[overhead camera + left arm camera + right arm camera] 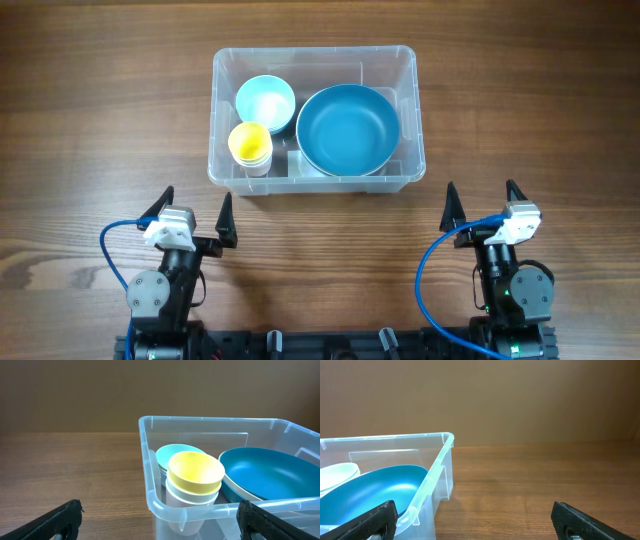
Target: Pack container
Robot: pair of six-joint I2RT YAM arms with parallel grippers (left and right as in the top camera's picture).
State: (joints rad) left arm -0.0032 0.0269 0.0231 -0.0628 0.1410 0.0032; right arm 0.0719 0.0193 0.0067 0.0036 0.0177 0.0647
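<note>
The clear plastic container [410,110] sits at the middle back of the table. Inside it lie a large teal bowl [348,130], a pale blue bowl [265,101] and a yellow cup [250,143] stacked in a white one. My left gripper [194,208] stands open just in front of the container's front left corner [155,505], holding nothing. My right gripper [482,201] is open too, to the right of the container's front right corner [427,495], with bare table between its fingers. The yellow cup [195,472] and teal bowl [270,472] show close in the left wrist view.
Wooden table [100,120] stretches on all sides of the container. Blue cables [108,240] loop beside both arm bases near the front edge. A brown wall [520,400] stands behind the table.
</note>
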